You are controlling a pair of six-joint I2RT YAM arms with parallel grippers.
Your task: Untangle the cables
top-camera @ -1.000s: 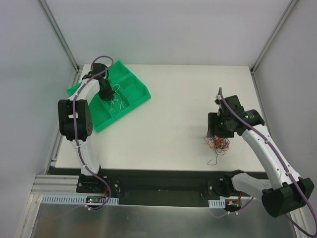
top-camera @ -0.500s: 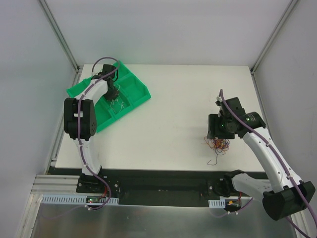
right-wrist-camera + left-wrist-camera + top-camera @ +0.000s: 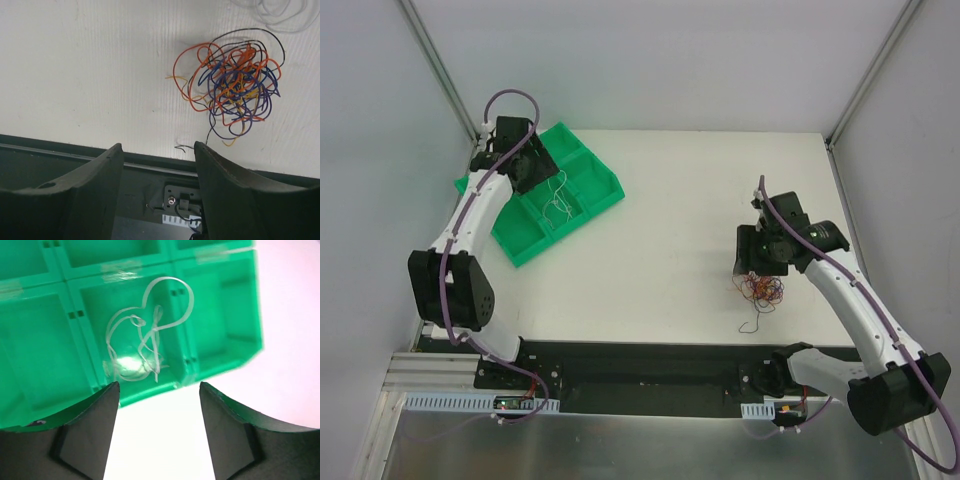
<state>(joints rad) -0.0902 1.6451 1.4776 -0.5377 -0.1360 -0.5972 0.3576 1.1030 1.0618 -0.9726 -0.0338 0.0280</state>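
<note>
Left gripper (image 3: 159,390) and right gripper (image 3: 157,147) gape wide, empty. Tangle (image 3: 230,85) near the right edge: single strands distinct. Tray (image 3: 230,305) cropped, blurred.

Both arms extended, both tools parted.
The left arm (image 3: 470,215) folds at its elbow near eight o'clock of the worktop (image 3: 680,200) and stretches up to ten o'clock. Its tool (image 3: 159,390) points down with the jaws wide apart. The right arm (image 3: 860,300) bends beyond the worktop's four o'clock corner and reaches in to about three o'clock. Its tool (image 3: 157,147) also points down, jaws spread.
</note>
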